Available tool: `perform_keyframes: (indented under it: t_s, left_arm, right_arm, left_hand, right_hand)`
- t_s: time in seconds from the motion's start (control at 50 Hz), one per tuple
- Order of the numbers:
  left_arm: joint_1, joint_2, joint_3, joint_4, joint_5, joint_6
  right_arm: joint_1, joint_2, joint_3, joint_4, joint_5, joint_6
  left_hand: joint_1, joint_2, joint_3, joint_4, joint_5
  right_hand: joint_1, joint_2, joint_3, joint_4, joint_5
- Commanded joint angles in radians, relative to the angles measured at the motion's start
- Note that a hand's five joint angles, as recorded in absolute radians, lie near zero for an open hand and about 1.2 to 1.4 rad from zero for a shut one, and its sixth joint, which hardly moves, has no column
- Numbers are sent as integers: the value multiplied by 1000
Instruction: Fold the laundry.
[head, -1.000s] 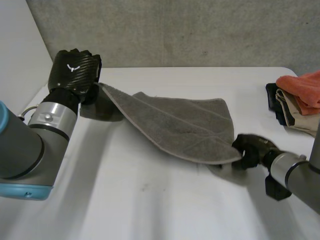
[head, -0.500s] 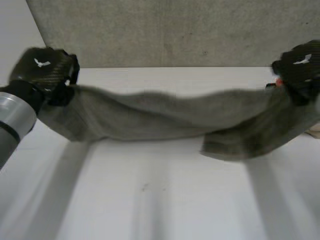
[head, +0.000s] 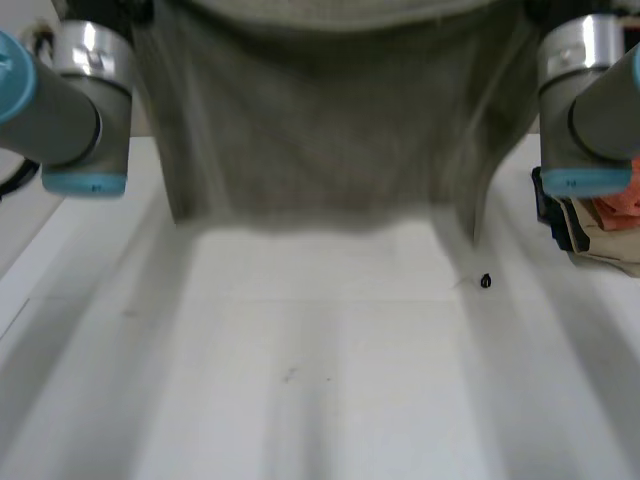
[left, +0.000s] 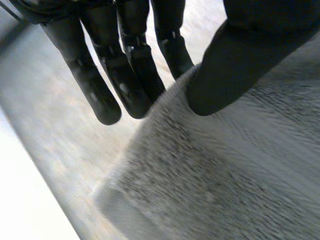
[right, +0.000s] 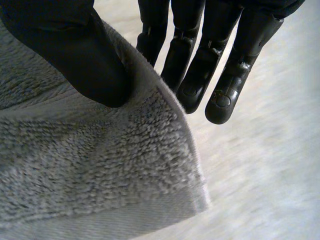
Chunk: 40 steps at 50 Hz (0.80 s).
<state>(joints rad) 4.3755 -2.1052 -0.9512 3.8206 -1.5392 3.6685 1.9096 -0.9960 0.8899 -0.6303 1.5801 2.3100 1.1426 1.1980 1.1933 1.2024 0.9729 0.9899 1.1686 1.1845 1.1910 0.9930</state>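
Observation:
The grey towel (head: 320, 120) hangs in the air as a wide sheet between my two raised arms, its lower edge just above the white table (head: 320, 380). In the left wrist view my left hand (left: 250, 60) pinches one top corner of the towel (left: 225, 175) between the thumb and straight fingers (left: 125, 85). The right wrist view has my right hand (right: 70, 50) pinching the other top corner of the towel (right: 100, 175) the same way, thumb on one face and fingers (right: 200, 75) on the other.
A pile of folded clothes (head: 605, 215), orange on beige with something dark beside it, lies at the table's right edge by my right arm (head: 590, 100). A small black speck (head: 486, 281) lies on the table under the towel's right corner. My left arm (head: 70, 100) is at the left.
Both hands have lifted the towel off the table and drawn apart. It went from lying slack to hanging stretched between them, high above the table.

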Motion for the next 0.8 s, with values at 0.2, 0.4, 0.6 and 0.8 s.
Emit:
perform_keyframes:
  t_s: [0.2,0.4,0.6,0.8]
  left_arm:
    - [33,145,-524,-39,-12,-35]
    - [32,223,-882,-59,-7,-22]
    - [44,274,-1005,-144,-4,-25]
    - [79,189,-963,-145,-4,-24]
  right_arm:
    - [-12,-79,372,29,-152,0]
    - [-23,-108,765,83,-290,-23]
    - [-99,-260,888,492,-295,-9]
    - [-150,-306,888,554,-210,147]
  left_hand:
    - [254,198,203,194,249]
    - [254,198,203,194,249]
    - [152,97,102,93,147]
    - [-348,-403,-398,-407,-352]
  right_hand:
    - [406,228,212,205,229]
    - [406,228,212,205,229]
    - [406,228,212,205,229]
    - [406,228,212,205,229]
